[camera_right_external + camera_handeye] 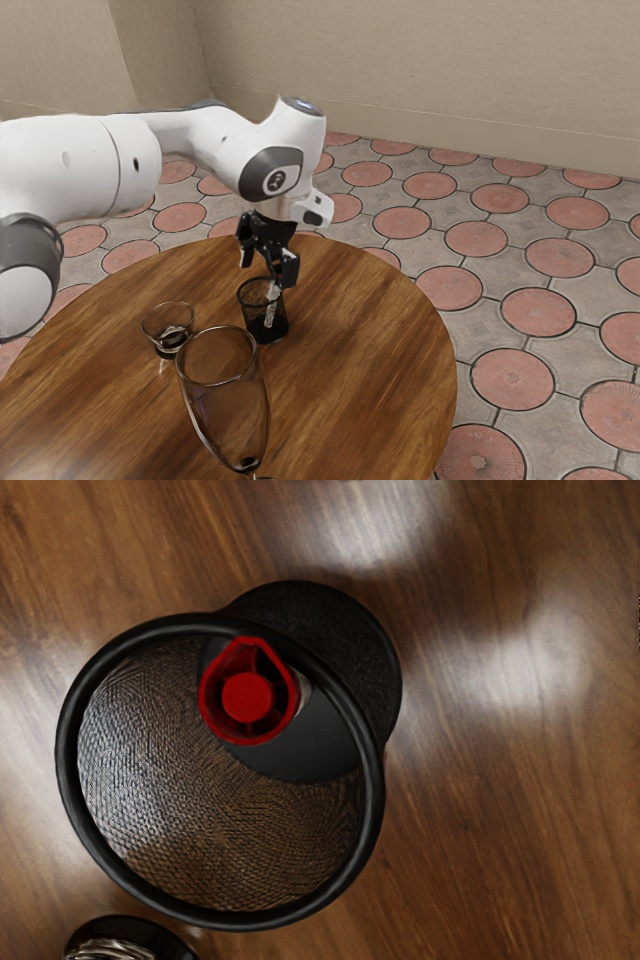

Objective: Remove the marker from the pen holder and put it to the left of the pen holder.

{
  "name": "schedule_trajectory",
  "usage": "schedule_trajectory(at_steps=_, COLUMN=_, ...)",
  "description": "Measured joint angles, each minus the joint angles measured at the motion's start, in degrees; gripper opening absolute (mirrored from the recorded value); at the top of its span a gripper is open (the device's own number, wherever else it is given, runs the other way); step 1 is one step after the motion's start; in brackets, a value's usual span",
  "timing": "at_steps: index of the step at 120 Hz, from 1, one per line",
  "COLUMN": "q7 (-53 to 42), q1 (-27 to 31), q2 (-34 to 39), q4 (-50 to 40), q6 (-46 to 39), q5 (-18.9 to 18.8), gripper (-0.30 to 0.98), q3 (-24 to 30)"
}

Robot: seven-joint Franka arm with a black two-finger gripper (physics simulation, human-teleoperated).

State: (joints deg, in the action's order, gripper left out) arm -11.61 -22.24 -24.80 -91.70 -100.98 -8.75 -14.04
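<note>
OK so, exterior view first. One arm (pixel 205 150), one end effector (pixel 267 264), and it's released: two fingers spread apart just above the pen holder (pixel 258 326). Count of stuff: one pen holder, one marker (pixel 270 313), two glasses. The marker's in the pen holder, standing a bit tilted, top end up by the rim and near one finger.

The small glass (pixel 155 329) is near the pen holder, toward the exterior view's left. The tall glass (pixel 225 407) is on the camera's side of it, also a bit to the exterior view's left, and honestly that's the crowded side. Toward the exterior view's right of the pen holder there's a wide stretch of wood before the round table's (pixel 392 345) edge, so loads of room there. Beyond the pen holder the wood runs on to the far edge too, and past that it's floor tiles (pixel 478 239).

Wrist view: one pen holder again, looked down into, with its round base poking out past one side of the rim. One marker, red end (pixel 246 696) facing up inside the mouth, close to the rim on the base side. Across the mouth from there, just outside the rim, sits one dark round thing (pixel 130 931) with shiny strands, cut off by the picture's edge; can't tell what it is.

What differs: from above you get the red end and the mesh inside, while the exterior view gives the marker's pale body and the spread fingers.
</note>
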Motion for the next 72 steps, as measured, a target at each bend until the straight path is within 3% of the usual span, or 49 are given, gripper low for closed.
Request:
schedule_trajectory(at_steps=42, q7=6.3, q1=0.4, q2=-8.4, q4=8.4, q6=-1.8, q5=0.3, gripper=0.67, q3=0.1)
schedule_trajectory(at_steps=72, q7=8.9, q1=1.3, q2=-8.7, q4=9.0, q6=-2.3, q5=0.2, gripper=0.43, q3=0.1)
